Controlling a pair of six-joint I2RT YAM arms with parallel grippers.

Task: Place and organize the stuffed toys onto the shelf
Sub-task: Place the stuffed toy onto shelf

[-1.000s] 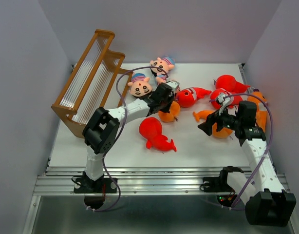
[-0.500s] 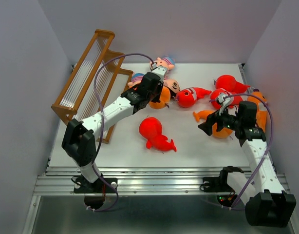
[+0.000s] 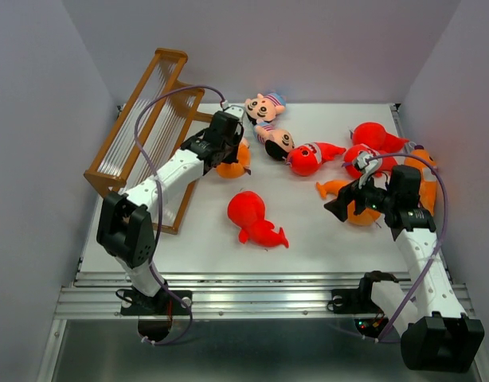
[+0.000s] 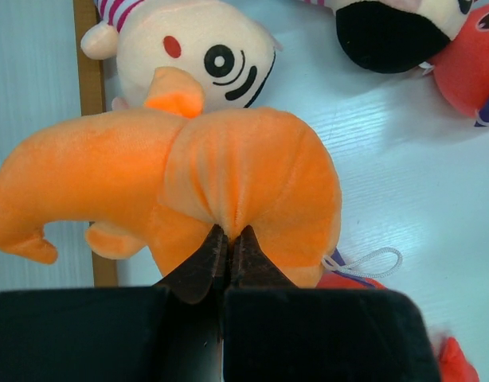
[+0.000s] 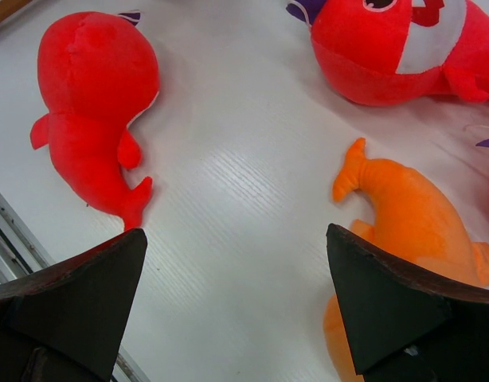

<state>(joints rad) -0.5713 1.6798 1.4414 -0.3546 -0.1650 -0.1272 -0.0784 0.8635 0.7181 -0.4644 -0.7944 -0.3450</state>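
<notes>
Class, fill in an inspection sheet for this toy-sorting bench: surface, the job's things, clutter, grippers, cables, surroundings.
Surface: white table, toys scattered on it.
Job's things: shelf at left rear, no toy seen on it; three dolls; red toy mid-table; more red toys at right; loose orange toy by the right arm.
Clutter: nothing seen.
Grippers: left gripper shut on the held orange toy, near the shelf; right gripper open, holding nothing.
Cables: purple cable looped along each arm.
Surroundings: grey walls; metal rail at near edge.
</notes>
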